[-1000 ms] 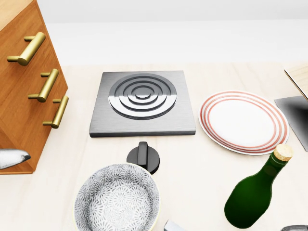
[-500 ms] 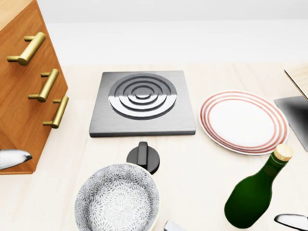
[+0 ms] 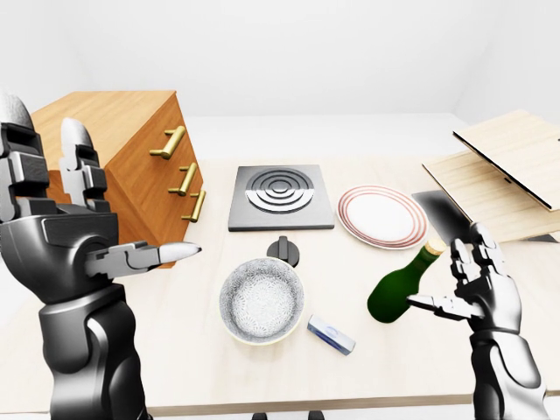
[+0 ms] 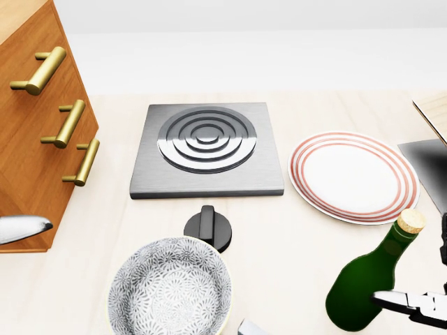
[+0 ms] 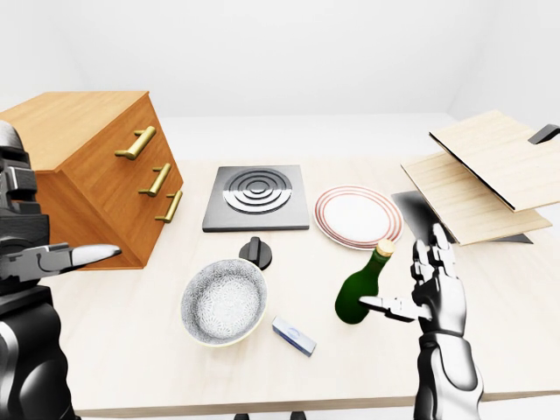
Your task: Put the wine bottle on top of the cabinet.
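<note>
- While your target cabinet [image 5: 83, 166] stands at the view's far left, the wine bottle [image 3: 403, 287] stands on the table near its right edge.
- Your right hand [image 3: 477, 284], fingers spread, sits just beside it, gripping nothing.
- Your left hand [image 3: 74, 219] is spread too.
- Risk: nudge the upright bottle and it likely tips over.

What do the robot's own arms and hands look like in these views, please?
Both arms are glossy dark grey to black with rounded, segmented shells. The left hand is blocky, with dark knuckle links and pale silver, bullet-shaped fingertips. The right hand has the same build: three jointed dark fingers with lighter metallic highlights on a thick cylindrical forearm. No cables, markings or sleeves show.
</note>
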